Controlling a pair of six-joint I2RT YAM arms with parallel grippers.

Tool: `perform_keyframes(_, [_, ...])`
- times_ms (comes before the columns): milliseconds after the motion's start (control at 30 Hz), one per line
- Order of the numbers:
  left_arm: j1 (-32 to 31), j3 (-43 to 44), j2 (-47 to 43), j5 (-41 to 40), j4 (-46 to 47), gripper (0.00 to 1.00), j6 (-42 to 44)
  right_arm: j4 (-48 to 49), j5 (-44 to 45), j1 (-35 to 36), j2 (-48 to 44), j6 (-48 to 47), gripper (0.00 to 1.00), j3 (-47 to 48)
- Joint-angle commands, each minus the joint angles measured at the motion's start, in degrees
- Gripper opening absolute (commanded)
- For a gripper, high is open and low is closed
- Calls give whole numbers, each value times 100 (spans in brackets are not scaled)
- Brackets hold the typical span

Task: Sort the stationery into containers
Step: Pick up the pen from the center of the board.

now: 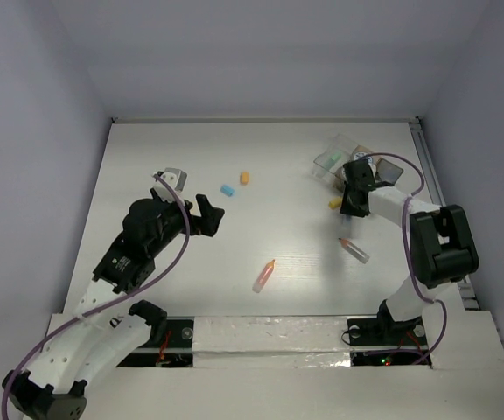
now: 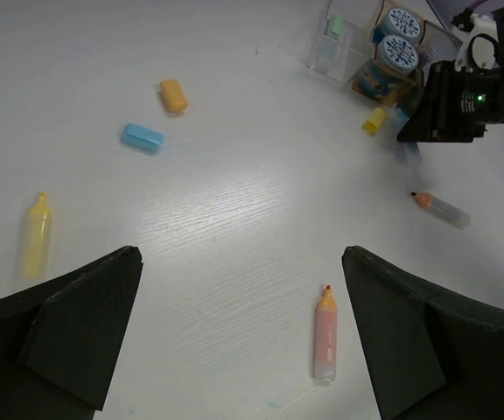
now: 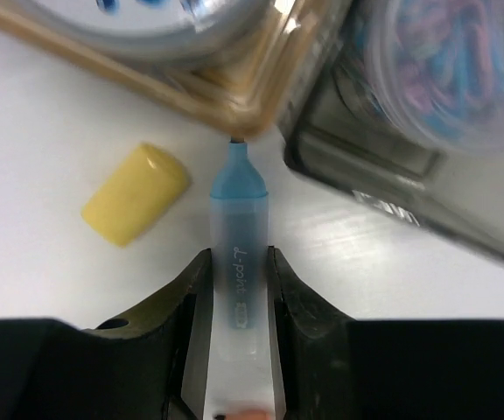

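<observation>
Blue-tipped stick (image 3: 237,219) clenched in right claw (image 3: 237,261), yellow block (image 3: 136,193) beside its tip, left claw (image 2: 239,262) spread empty.

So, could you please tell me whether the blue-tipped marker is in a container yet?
Not yet: the right tool grips the blue-tipped marker, its tip at the amber container's outer corner.

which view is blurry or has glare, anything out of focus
right wrist: the blue-tipped pen in the right gripper is sharp, the jar behind it out of focus; left wrist: a bright sheen on the table; top external: even, soft light.
</observation>
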Motion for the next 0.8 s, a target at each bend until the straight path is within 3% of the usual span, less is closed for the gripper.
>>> perform_keyframes(0, [37,245,155,447,283,99,77,-116,106,-41,-887,109,12,-201])
perform_keyframes(167, [37,236,279,868,388,99,86,-319,-69,432,-1768,205,7,-351])
perform_keyframes(300, [37,201,366,1088,476,88,15,-39,-306,1451,-1857,538,7,78])
perform_keyframes(367, [37,166,437,1220,547,75,-20,269,-333,2110,-1613,636,6,315])
perform_keyframes(567, [37,104,744,1432,749,74,-266,1059,-350,3332,-698,838,7,1475])
perform_keyframes(767, [37,157,1061,1081,609,66,-240,1666,-631,3668,-205,1145,7,2205])
